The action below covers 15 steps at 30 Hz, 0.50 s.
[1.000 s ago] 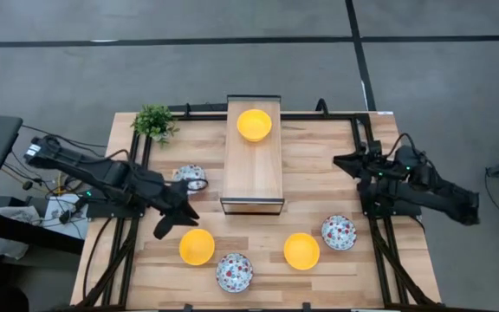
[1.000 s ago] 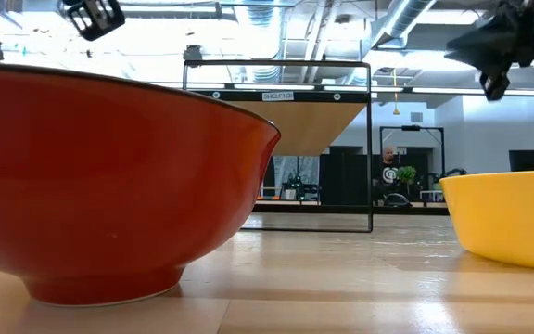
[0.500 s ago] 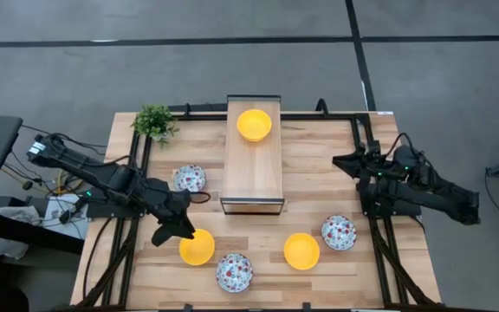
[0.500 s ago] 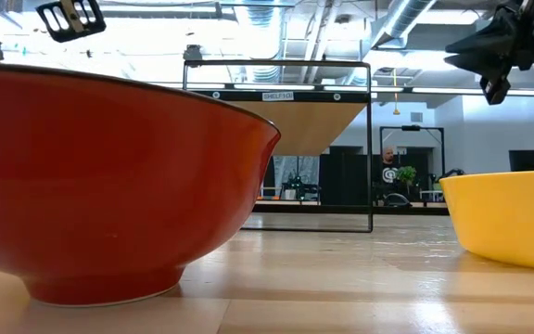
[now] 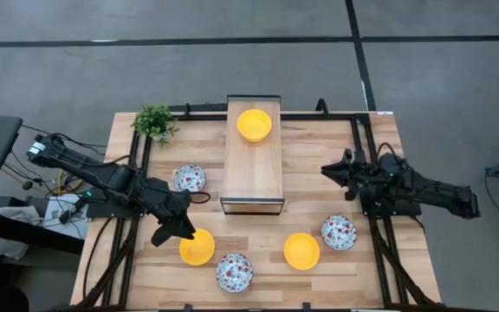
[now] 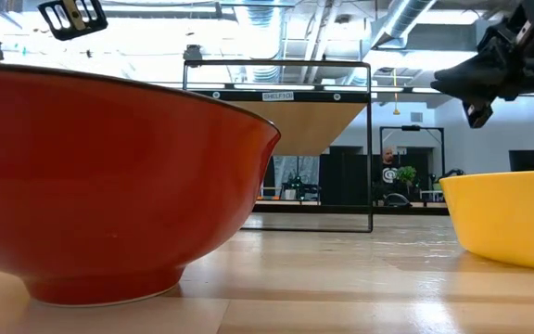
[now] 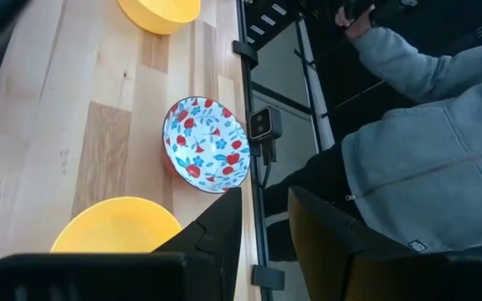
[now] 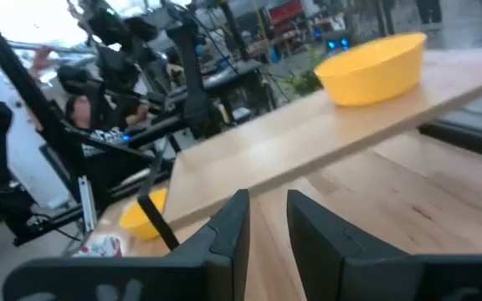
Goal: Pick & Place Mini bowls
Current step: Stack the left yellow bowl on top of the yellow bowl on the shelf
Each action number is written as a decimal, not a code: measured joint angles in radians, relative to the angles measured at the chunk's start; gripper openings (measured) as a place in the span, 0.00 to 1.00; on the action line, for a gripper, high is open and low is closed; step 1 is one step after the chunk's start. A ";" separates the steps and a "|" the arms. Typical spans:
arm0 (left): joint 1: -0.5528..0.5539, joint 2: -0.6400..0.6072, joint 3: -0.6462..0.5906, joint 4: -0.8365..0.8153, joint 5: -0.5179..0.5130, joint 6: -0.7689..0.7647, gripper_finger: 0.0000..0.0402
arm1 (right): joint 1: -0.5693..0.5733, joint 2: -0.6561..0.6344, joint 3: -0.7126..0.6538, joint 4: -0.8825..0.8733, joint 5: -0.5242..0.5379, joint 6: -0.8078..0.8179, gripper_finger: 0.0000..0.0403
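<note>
Yellow bowl [image 5: 254,125] sits on the wooden shelf [image 5: 252,178]; five bowls wait on the table [image 5: 319,165], I judge. My left gripper [image 5: 180,230], slightly parted and empty, hovers by another yellow bowl [image 5: 197,248]. My right gripper [image 5: 333,170], also parted and empty, is lowering.

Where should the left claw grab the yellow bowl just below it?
Probably on the rim: the yellow mini bowl sits upright and open on the table, so its thin edge fits between the fingers. The left claw hovers at its far-left edge; come straight down there, away from the floral mini bowl.
</note>
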 joint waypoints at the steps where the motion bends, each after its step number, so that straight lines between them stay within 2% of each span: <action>1: 0.000 0.000 0.000 0.002 0.000 0.000 0.25 | 0.006 0.000 -0.008 0.009 0.001 -0.008 0.18; 12: 0.000 0.000 0.000 0.010 0.000 0.003 0.25 | 0.071 0.000 -0.025 0.029 0.003 -0.225 0.18; 15: 0.000 0.000 0.000 0.011 0.000 0.003 0.25 | 0.084 0.000 -0.025 0.044 0.003 -0.235 0.18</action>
